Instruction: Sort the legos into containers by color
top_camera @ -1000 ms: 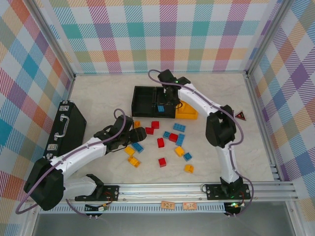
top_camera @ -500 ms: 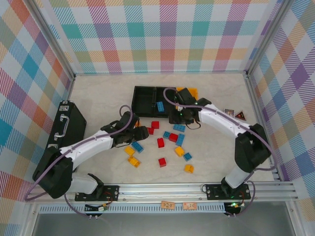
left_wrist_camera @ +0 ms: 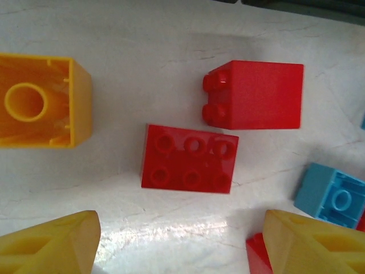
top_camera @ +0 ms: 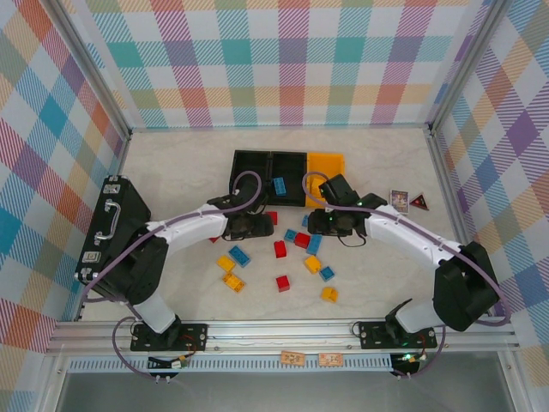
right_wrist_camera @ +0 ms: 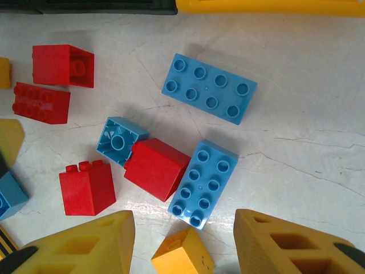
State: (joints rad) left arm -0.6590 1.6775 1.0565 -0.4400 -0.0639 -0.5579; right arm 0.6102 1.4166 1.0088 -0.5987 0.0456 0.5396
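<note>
Three joined containers sit at the back: a black bin, a black bin holding a blue brick, and a yellow-orange bin. Red, blue and yellow legos lie scattered in front of them. My left gripper is open above bare table, just short of a red oblong brick and a tipped red square brick. My right gripper is open over a yellow brick and the end of a blue oblong brick, touching neither.
A large black case lies at the left. Two small cards rest at the right. More legos spread toward the near edge, such as a red brick and a yellow brick. An upturned yellow brick lies left of the left gripper.
The left arm has swung right and back toward the red bricks near the bins. The right arm has come away from the bins down over the brick cluster.
</note>
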